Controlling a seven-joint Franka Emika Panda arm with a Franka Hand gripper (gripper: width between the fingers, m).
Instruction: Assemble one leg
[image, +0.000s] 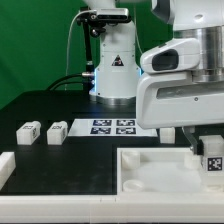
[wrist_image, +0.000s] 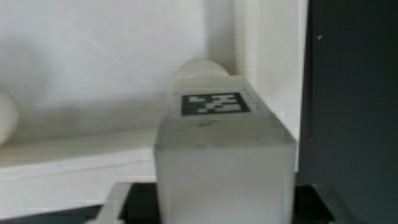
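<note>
The gripper (image: 209, 158) is clenched on the leg (image: 213, 163), held at four o'clock in the exterior view with its long axis upright, its tip pointing down at the corner of the white tray (image: 150, 153) directly beneath, contact not confirmed.

We saw the arm (image: 185, 75) bent low at the exterior view's right, its gripper (image: 208, 152) pointing straight downward (clamped around the leg (wrist_image: 221, 140)).

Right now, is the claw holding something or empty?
Holding: the claw is shut on a white leg, whose tagged face shows in the middle of the wrist view.
</note>
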